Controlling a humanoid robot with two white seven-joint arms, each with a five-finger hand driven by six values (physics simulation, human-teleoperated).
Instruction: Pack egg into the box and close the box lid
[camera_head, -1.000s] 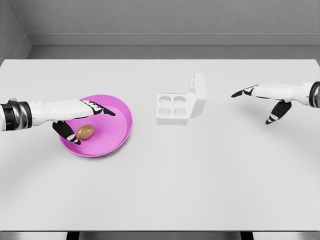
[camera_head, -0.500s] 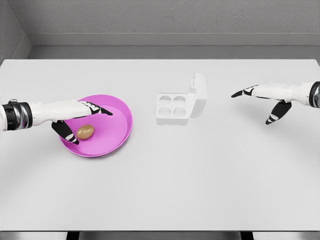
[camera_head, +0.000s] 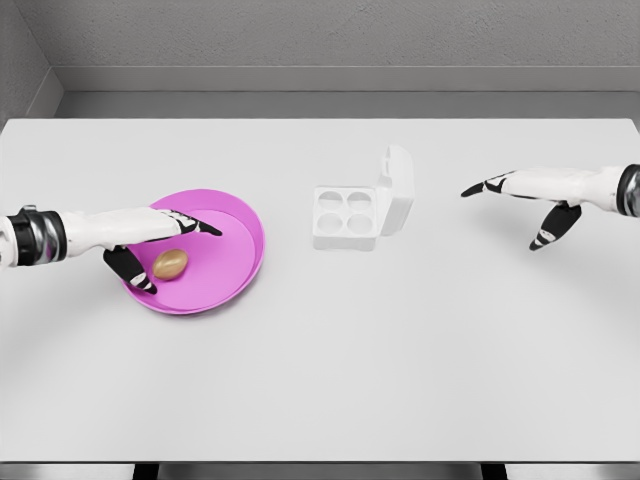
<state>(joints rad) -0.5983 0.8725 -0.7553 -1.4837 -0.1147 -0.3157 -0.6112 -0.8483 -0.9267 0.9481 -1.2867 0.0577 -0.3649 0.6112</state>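
A brown egg (camera_head: 170, 263) lies in a pink plate (camera_head: 235, 262) at the left of the white table. My left hand (camera_head: 160, 250) hovers over the plate, its fingers spread on both sides of the egg without closing on it. A white egg box (camera_head: 348, 217) with four hollows stands in the middle, its lid (camera_head: 396, 190) raised upright on the right side. My right hand (camera_head: 520, 205) hangs open above the table, well to the right of the box, holding nothing.
The white table (camera_head: 330, 370) stretches wide in front of the plate and box. A grey wall runs along its far edge.
My left hand has drawn back a little to the left and lowered around the egg. The right hand has barely moved.
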